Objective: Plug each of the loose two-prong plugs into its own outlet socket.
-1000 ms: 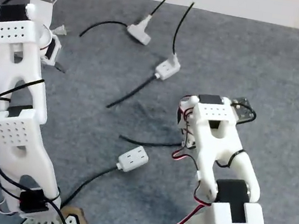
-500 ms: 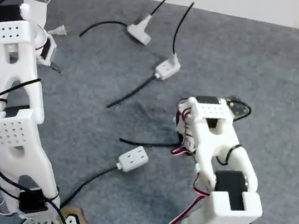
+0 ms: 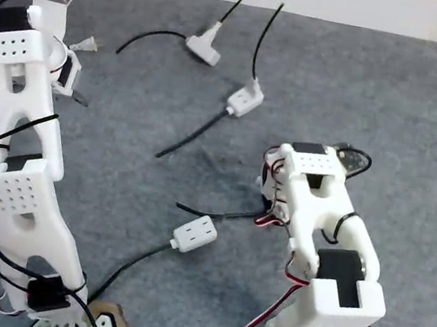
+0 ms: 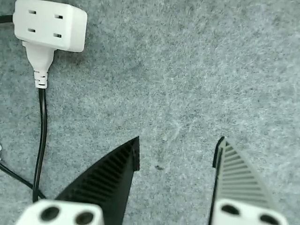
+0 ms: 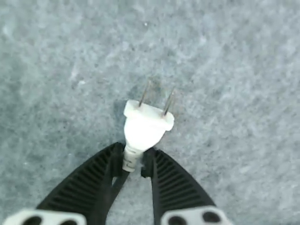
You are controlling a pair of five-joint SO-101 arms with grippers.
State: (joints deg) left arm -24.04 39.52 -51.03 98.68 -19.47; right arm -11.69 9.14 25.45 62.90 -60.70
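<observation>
- The grey carpeted table [image 3: 422,120] is a soft bed with some grip, which probably keeps the sockets and cords from sliding.
- The left arm [image 3: 14,182] stretches up the left edge of the high view. Its left gripper [image 4: 178,146] hangs over bare carpet with the jaws spread wide and nothing between them, likely so it can steady a socket.
- The right arm [image 3: 321,220] folds over the lower right of the high view, with its wrist low above the carpet.
- 2 white sockets lie mid-frame in the high view. The near socket [image 3: 194,231] is at lower centre, just left of the right arm, and the far socket [image 3: 245,98] is at upper centre.
- In the upper left of the left wrist view, a socket block [image 4: 49,23] shows its slotted face to the camera, well apart from the open jaws.
- The right gripper [image 5: 137,154] is closed on the neck of the two-prong plug [image 5: 147,124], at the centre of the right wrist view. Pinching behind the body leaves the front of the plug free.
- The prongs [image 5: 144,93] point away from the jaws and lie close to the carpet, which should suit a straight push into a socket.
</observation>
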